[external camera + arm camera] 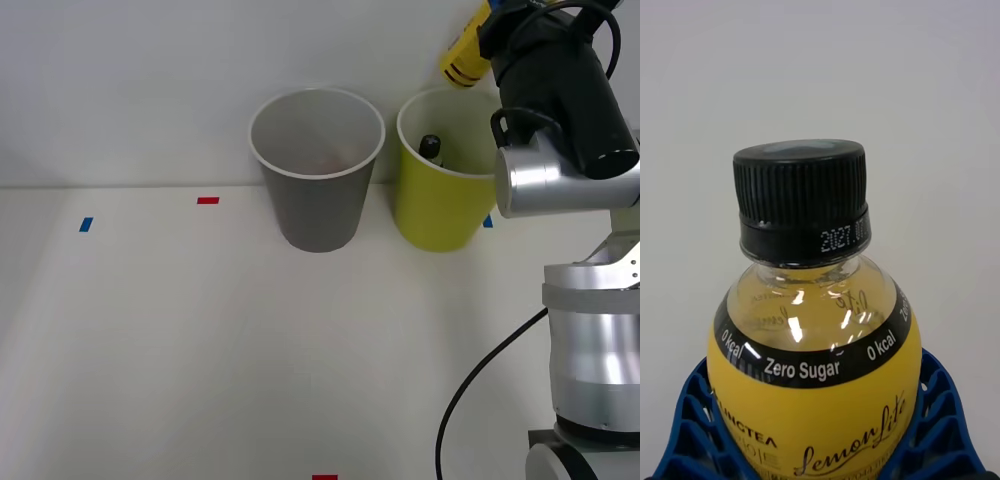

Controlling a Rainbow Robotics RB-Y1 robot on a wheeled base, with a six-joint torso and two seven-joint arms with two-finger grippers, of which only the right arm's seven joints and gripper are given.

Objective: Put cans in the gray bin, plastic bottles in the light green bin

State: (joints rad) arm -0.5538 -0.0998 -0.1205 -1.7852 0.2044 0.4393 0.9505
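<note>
The robot's right gripper [816,442], its blue ribbed fingers [940,420] clamped on a yellow black-capped plastic bottle [812,360], holds it above the lime tapered bin [440,205] at the desk's far edge beside the dark gray bin [318,205], so it seems ready to lower and release.
</note>
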